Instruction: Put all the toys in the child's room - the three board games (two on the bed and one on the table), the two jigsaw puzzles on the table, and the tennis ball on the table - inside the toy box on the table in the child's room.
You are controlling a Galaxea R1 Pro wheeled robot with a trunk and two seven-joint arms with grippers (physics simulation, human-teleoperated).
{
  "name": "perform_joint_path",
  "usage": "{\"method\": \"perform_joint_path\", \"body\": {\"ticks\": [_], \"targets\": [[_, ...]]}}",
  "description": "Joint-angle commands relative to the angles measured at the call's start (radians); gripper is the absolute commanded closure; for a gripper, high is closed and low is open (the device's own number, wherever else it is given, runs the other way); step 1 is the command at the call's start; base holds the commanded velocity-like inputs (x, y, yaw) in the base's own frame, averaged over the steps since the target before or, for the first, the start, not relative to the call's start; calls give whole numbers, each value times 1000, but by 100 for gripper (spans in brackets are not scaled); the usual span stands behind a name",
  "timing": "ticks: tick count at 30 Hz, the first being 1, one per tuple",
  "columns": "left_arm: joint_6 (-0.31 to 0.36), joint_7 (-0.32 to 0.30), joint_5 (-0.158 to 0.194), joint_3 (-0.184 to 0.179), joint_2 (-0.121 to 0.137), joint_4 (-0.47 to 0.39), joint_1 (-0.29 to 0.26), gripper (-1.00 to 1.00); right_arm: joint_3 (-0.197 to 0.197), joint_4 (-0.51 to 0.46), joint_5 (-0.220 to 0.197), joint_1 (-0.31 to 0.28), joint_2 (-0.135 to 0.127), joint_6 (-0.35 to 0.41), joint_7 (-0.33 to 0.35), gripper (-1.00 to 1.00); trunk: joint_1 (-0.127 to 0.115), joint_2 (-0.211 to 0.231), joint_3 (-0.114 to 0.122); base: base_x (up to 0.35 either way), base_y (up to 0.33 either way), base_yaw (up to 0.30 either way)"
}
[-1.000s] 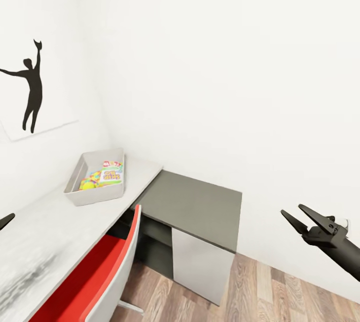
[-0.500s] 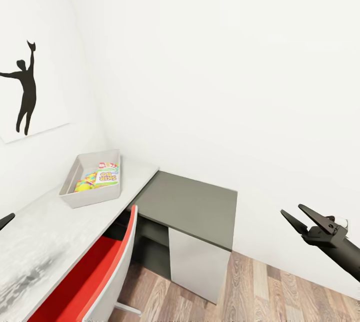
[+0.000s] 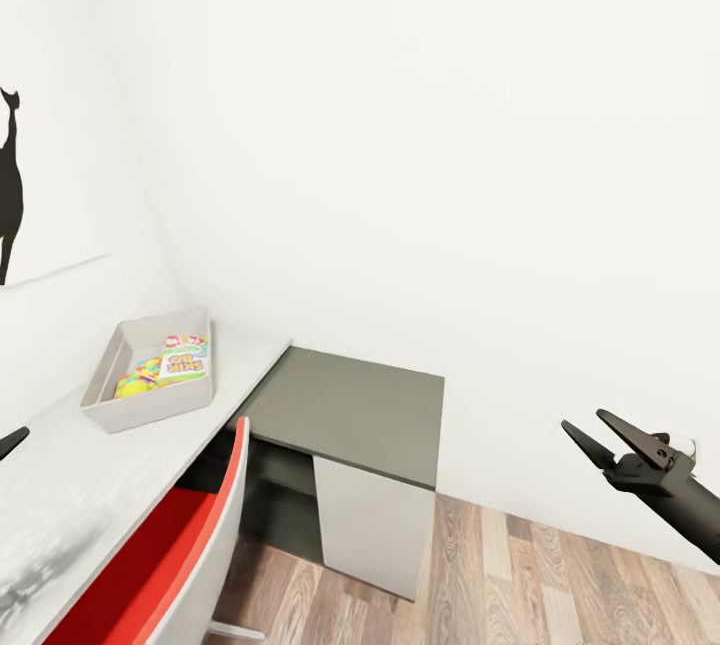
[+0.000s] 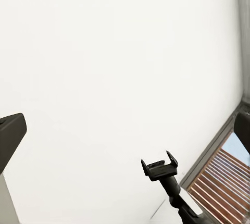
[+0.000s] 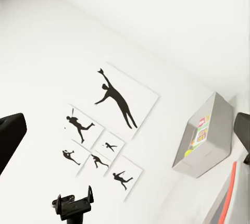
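From the head view I judge I'm mid-transit with nothing in hand: my right gripper (image 3: 597, 432) hangs over the wood floor (image 3: 560, 575) with its jaws spread and empty. Only a dark tip of my left gripper (image 3: 10, 442) shows at the edge, so I cannot tell its state here. The toy box (image 3: 150, 403) sits on the table (image 3: 90, 485) near the corner, already holding a SKIP-BO board game (image 3: 186, 363), a jigsaw puzzle (image 3: 145, 370) and the tennis ball (image 3: 128, 387). Next I likely need to find the remaining games.

In the left wrist view my left fingers (image 4: 10, 135) stand wide apart against the white wall (image 4: 114, 67).

In the right wrist view the toy box (image 5: 205, 143) appears beside the silhouette posters (image 5: 112, 130)
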Motion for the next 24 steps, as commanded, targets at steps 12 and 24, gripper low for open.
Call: {"method": "perform_joint_path", "body": {"ticks": [12,24], "targets": [[10,-4,-1,1,0,1,-1,-100,-2,0,1,-1,0,4,2,-100,1,-2,12,-120,0,-216],[10,-4,-1,1,0,1,-1,-100,-3,1,1,-2,0,4,-2,-100,1,-2,25,-322,0,-201]]}}
